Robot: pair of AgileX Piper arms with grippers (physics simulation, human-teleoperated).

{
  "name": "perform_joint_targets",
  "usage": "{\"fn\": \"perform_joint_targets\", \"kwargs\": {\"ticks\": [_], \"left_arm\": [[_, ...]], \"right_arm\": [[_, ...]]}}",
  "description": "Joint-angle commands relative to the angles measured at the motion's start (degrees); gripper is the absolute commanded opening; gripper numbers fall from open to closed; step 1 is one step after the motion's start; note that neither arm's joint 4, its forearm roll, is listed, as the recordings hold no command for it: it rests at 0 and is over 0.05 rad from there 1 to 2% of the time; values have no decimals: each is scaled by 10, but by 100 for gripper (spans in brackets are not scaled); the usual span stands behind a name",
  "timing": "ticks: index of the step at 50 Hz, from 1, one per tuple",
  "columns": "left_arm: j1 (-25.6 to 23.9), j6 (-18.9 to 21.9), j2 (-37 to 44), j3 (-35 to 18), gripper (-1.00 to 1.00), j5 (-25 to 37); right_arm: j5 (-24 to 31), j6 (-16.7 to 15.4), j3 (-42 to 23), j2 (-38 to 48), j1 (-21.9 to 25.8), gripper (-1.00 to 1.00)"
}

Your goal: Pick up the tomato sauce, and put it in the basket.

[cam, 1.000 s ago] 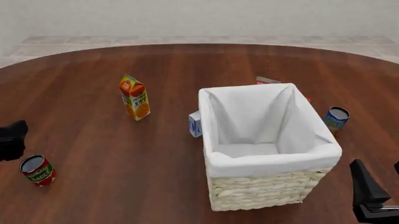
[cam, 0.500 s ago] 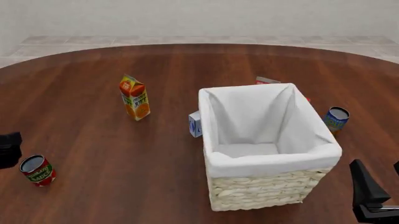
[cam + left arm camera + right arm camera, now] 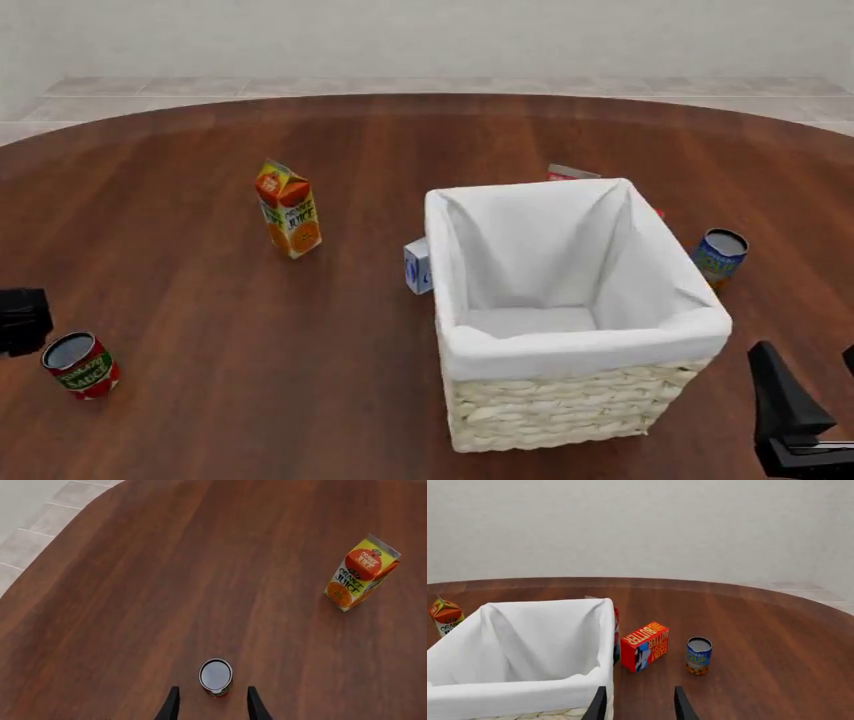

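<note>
The tomato sauce point(image 3: 80, 364) is a small can with a red and green label and a grey top, upright near the table's front left. My left gripper point(image 3: 24, 322) hangs just left of and above it. In the left wrist view the tomato sauce point(image 3: 215, 677) stands just ahead of the open left gripper point(image 3: 213, 706), level with the gap, untouched. The basket point(image 3: 581, 345), pale wicker with white lining, stands right of centre. My right gripper point(image 3: 811, 405) stays at the front right, open and empty point(image 3: 639, 706), just short of the basket point(image 3: 520, 687).
An orange juice carton point(image 3: 288, 210) stands left of the basket. A small blue-and-white box point(image 3: 418, 266) touches the basket's left side. A red butter box point(image 3: 644, 646) lies behind the basket, and a blue-and-yellow can point(image 3: 719, 254) stands to its right.
My left gripper has dropped lower and drawn left, ending close beside the tomato sauce. The right arm and all objects have stayed put.
</note>
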Motion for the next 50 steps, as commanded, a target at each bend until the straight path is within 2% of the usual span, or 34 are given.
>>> {"fn": "perform_joint_targets", "kwargs": {"ticks": [1,19,21,23,50], "left_arm": [[16,1,52,20,100,-55],[18,9,101,46,100,-107],[28,26,111,51,100,-126],[23,15,119,51,100,-127],[22,11,203,63,100,-196]], "right_arm": [[0,0,0,0,0,100],[0,0,0,0,0,100],[0,0,0,0,0,100],[0,0,0,0,0,100],[0,0,0,0,0,100]]}}
